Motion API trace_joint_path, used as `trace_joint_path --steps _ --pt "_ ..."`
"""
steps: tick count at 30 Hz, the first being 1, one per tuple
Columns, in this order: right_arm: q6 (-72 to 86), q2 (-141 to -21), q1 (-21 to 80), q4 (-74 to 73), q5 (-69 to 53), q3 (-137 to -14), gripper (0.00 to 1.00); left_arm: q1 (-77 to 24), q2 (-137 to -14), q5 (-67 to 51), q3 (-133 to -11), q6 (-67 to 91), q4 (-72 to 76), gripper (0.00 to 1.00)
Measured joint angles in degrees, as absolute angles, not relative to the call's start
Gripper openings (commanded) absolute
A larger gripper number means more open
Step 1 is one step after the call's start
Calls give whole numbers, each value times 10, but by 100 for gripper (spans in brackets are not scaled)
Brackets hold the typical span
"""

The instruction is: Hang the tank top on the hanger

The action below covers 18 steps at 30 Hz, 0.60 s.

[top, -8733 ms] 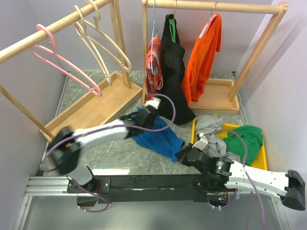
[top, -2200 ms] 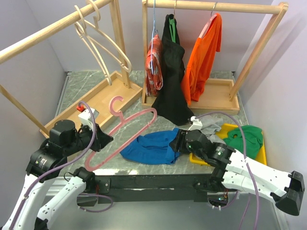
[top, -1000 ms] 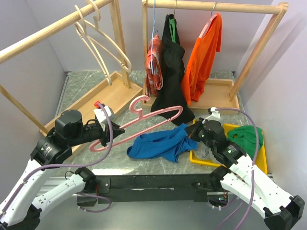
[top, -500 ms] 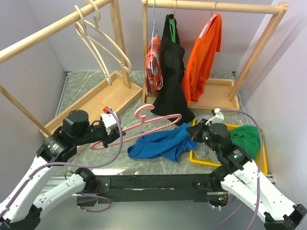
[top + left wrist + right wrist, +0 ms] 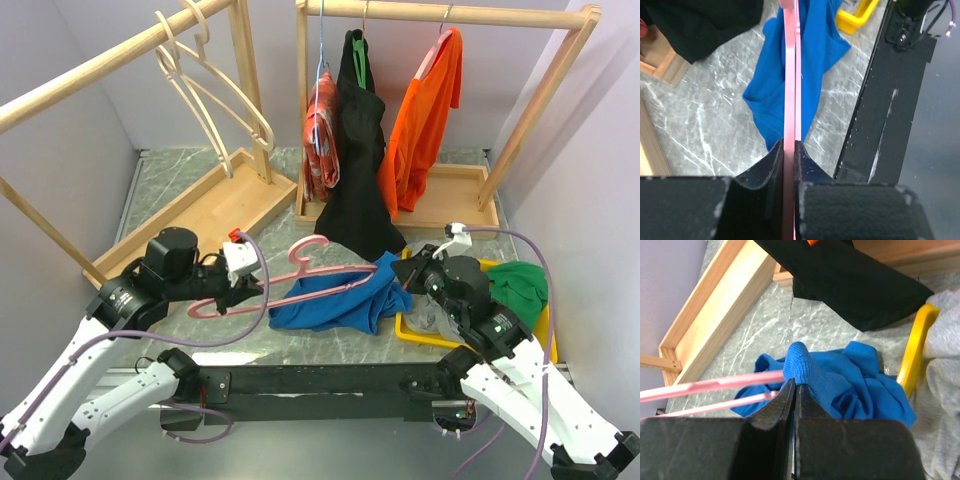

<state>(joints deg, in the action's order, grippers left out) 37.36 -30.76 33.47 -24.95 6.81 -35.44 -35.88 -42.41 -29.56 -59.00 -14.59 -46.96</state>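
My left gripper [image 5: 246, 287] is shut on the pink hanger [image 5: 330, 287] and holds it well above the table, tip pointing right. In the left wrist view the hanger [image 5: 790, 75] runs straight out from the gripper [image 5: 789, 150] over the blue tank top [image 5: 767, 100]. My right gripper [image 5: 406, 266] is shut on a raised fold of the tank top [image 5: 340, 303]; the rest lies crumpled on the table. In the right wrist view the hanger's arm [image 5: 715, 384] reaches the fold of the tank top [image 5: 840, 380] right beside the gripper [image 5: 795, 387].
A yellow tray [image 5: 412, 333] at the right holds a grey [image 5: 430, 310] and a green garment [image 5: 520, 285]. A black garment [image 5: 355, 200] hangs to the table just behind the tank top, beside red and orange ones. Cream hangers [image 5: 215, 95] hang on the left wooden rack.
The hanger left the left rack in my left gripper and has moved right until its tip meets the tank top. My right gripper took a fold of the tank top and lifted it.
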Motion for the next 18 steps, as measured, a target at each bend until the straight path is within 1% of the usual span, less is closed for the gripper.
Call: trace_joint_path --steps 7,13,18 --pt "358 -325 335 -240 64 -369 0 -359 -417 -313 -587 -157 -480 1" --pt "337 -364 335 -238 61 -395 0 -359 -411 -324 -589 -158 -480 1" --pt "322 -393 335 -234 31 -416 0 -359 -399 -338 -597 -158 -479 1"
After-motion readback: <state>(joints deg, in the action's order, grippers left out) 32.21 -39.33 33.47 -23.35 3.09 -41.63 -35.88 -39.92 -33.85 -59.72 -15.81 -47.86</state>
